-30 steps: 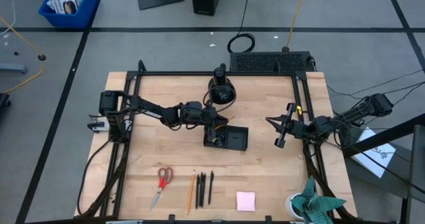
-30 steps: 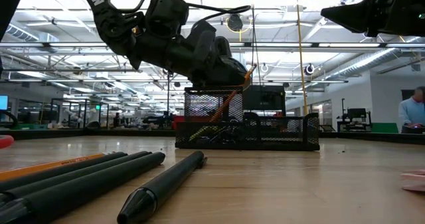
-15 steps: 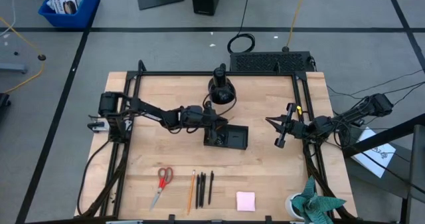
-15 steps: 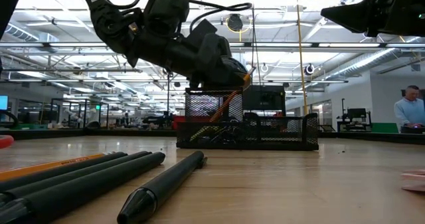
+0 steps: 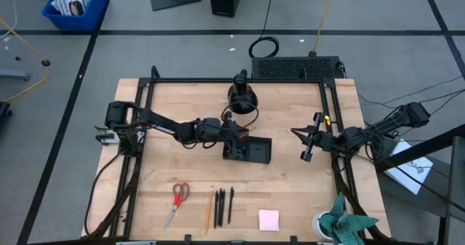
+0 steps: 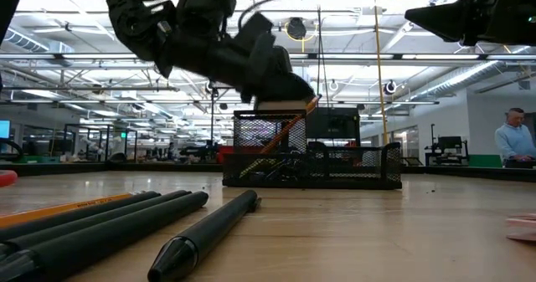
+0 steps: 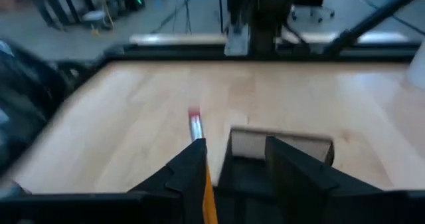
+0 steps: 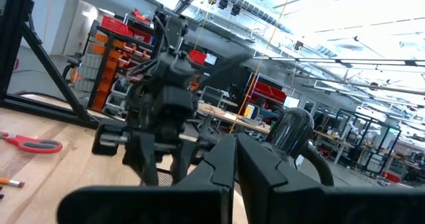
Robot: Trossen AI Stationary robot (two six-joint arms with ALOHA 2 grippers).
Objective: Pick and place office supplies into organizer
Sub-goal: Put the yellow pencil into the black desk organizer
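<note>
Over the black mesh organizer tray, left gripper spreads off an orange pencil leaning inside; right gripper waits pressed shut; red-handled scissors, four black pens, pink sticky-note pad remain.

Bright overhead lighting, glaring ceiling lights, blurred left wrist view

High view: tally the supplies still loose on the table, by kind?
Red-handled scissors: 1
Orange pencil: 1
Black pens: 4
Pink sticky-note pad: 1
Total: 7
Another orange pencil already leans in the organizer, not counted.
</note>
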